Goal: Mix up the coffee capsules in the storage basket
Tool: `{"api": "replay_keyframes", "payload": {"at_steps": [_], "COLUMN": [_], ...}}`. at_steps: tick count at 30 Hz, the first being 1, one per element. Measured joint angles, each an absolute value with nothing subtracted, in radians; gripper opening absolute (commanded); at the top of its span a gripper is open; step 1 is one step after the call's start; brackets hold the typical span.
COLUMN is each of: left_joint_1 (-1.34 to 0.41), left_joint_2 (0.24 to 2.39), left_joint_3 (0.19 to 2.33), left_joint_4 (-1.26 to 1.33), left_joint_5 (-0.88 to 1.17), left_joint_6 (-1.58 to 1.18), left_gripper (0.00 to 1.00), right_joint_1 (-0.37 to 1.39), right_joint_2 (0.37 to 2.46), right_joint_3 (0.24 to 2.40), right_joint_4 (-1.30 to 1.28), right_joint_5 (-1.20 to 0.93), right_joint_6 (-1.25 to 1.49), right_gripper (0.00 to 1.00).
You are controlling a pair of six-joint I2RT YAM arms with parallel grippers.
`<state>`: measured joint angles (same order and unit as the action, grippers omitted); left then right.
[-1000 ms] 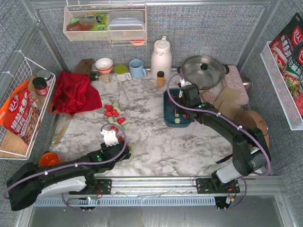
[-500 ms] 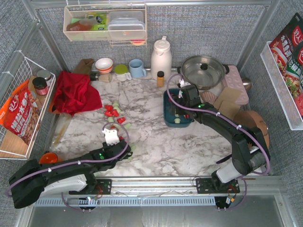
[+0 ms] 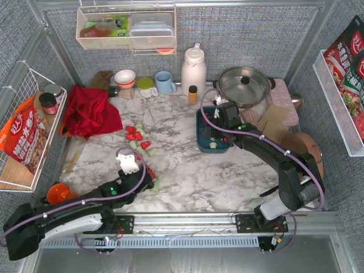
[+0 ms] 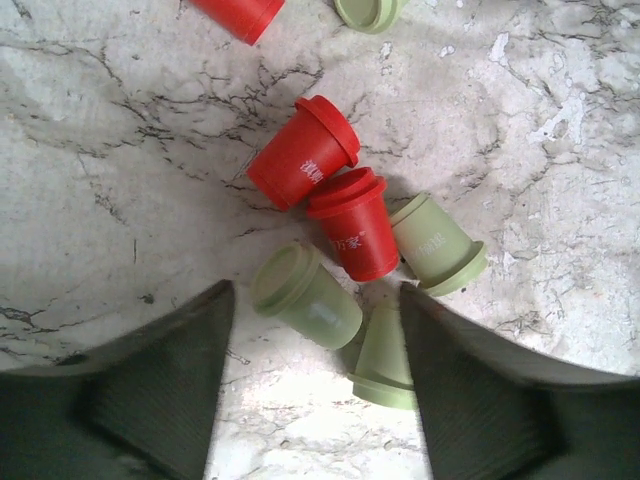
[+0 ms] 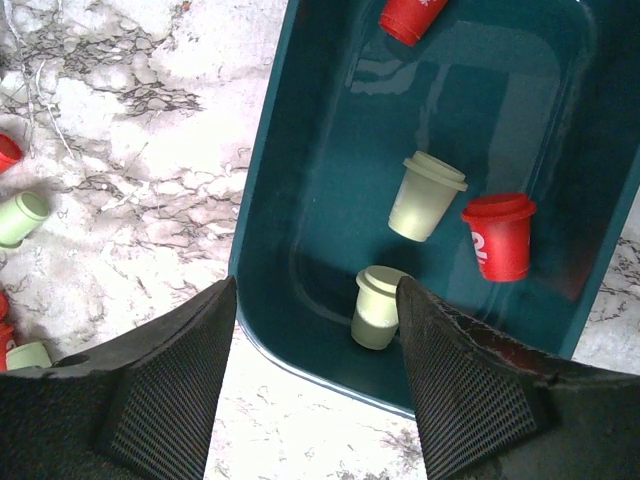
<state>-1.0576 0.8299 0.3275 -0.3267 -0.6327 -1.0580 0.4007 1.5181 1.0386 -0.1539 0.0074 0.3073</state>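
Note:
Red and mint green coffee capsules [image 3: 136, 135] lie scattered on the marble table left of the centre. My left gripper [image 3: 148, 178] is open and low over a small cluster of them. In the left wrist view my left gripper [image 4: 315, 400] has two green capsules [image 4: 305, 295] [image 4: 383, 350] between its fingertips, with two red ones [image 4: 352, 222] and another green one just beyond. The dark teal storage basket [image 3: 202, 132] stands right of centre. My right gripper [image 5: 315, 390] is open and empty above the basket's near-left corner [image 5: 270, 200]. Two green capsules [image 5: 425, 195] and two red ones [image 5: 497, 233] lie inside.
A red cloth [image 3: 88, 111] lies at the back left. Bowls, a blue mug [image 3: 165, 82], a white thermos [image 3: 193, 68], a small amber bottle [image 3: 193, 94] and a steel pot [image 3: 244, 85] line the back. White wire baskets hang on both sides. An orange object [image 3: 56, 192] sits at the near left.
My left arm has risen slightly over the near capsules. The right arm and the basket have not moved.

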Motion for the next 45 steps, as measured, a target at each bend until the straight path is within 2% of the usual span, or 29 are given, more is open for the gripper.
{"api": "replay_keyframes", "payload": {"at_steps": [4, 8, 12, 16, 21, 29, 34, 40, 45], "left_joint_1": [-1.056, -1.047, -1.016, -0.984, -0.957, -0.866, -0.768, -0.756, -0.755], "left_joint_2": [0.82, 0.792, 0.76, 0.755, 0.767, 0.818, 0.896, 1.007, 1.058], "left_joint_3": [0.336, 0.371, 0.406, 0.436, 0.487, 0.5, 0.564, 0.726, 0.828], "left_joint_4": [-0.377, -0.435, -0.442, -0.441, -0.389, -0.215, -0.212, -0.282, -0.34], "left_joint_5": [-0.637, -0.644, -0.609, -0.559, -0.527, -0.414, -0.32, -0.226, -0.225], "left_joint_6": [-1.072, -1.056, -0.976, -0.879, -0.697, -0.281, -0.104, -0.098, -0.337], "left_gripper": [0.89, 0.85, 0.76, 0.75, 0.71, 0.72, 0.65, 0.67, 0.63], "right_joint_1": [0.401, 0.401, 0.401, 0.401, 0.401, 0.401, 0.401, 0.401, 0.401], "right_joint_2": [1.518, 1.518, 1.525, 1.53, 1.529, 1.512, 1.485, 1.452, 1.448], "right_joint_3": [1.039, 1.039, 1.046, 1.054, 1.055, 1.054, 1.045, 1.025, 1.017], "right_joint_4": [-0.157, -0.162, -0.172, -0.179, -0.181, -0.183, -0.184, -0.178, -0.172], "right_joint_5": [-0.002, -0.008, -0.014, -0.027, -0.034, -0.038, -0.037, -0.033, -0.034], "right_joint_6": [0.311, 0.315, 0.315, 0.315, 0.315, 0.308, 0.297, 0.289, 0.289], "right_gripper": [0.69, 0.7, 0.7, 0.7, 0.7, 0.7, 0.7, 0.7, 0.7]}}
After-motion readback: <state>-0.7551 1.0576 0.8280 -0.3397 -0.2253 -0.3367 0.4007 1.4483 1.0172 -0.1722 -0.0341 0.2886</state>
